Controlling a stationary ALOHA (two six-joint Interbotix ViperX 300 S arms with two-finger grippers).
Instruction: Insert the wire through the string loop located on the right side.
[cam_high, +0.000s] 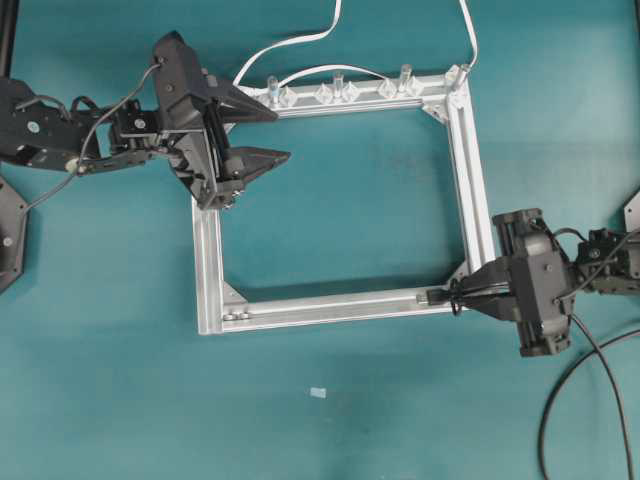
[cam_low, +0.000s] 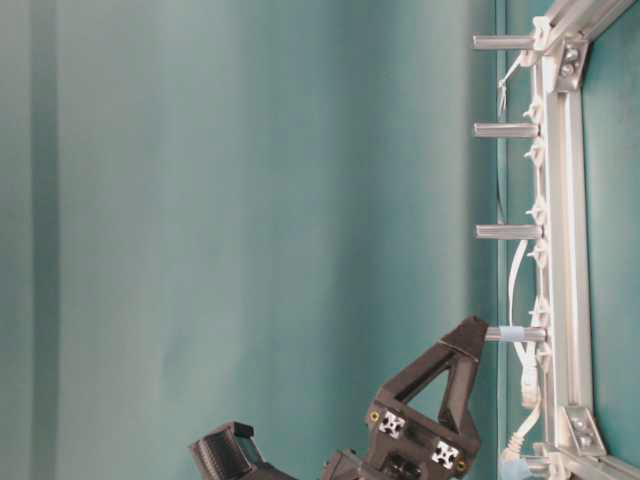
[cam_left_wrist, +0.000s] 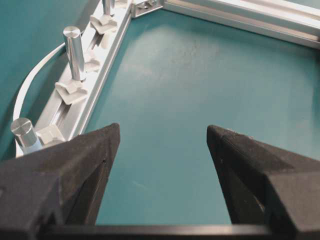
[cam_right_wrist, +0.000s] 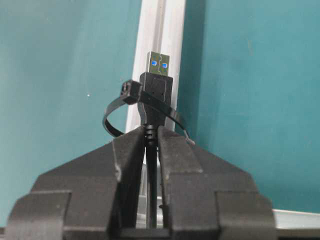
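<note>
My right gripper (cam_right_wrist: 150, 131) is shut on the wire (cam_right_wrist: 149, 131) just behind its plug (cam_right_wrist: 156, 90), at the frame's lower right corner (cam_high: 462, 285). The plug's metal tip (cam_right_wrist: 159, 63) points along the silver bar (cam_right_wrist: 161, 30). The string loop (cam_right_wrist: 111, 116) is a thin black band; it crosses over the plug's black body, and the tip sticks out beyond it. In the overhead view the plug (cam_high: 435, 296) lies over the bottom bar. My left gripper (cam_high: 281, 133) hangs open and holds nothing near the frame's upper left corner, with bare teal table between its fingers (cam_left_wrist: 100, 145).
The silver rectangular frame (cam_high: 470, 180) lies flat on the teal table. Its top bar carries upright metal pegs (cam_left_wrist: 74, 47), clear clips (cam_high: 330, 95) and white flat cables (cam_high: 300, 42). A small pale scrap (cam_high: 318, 392) lies in front of the frame.
</note>
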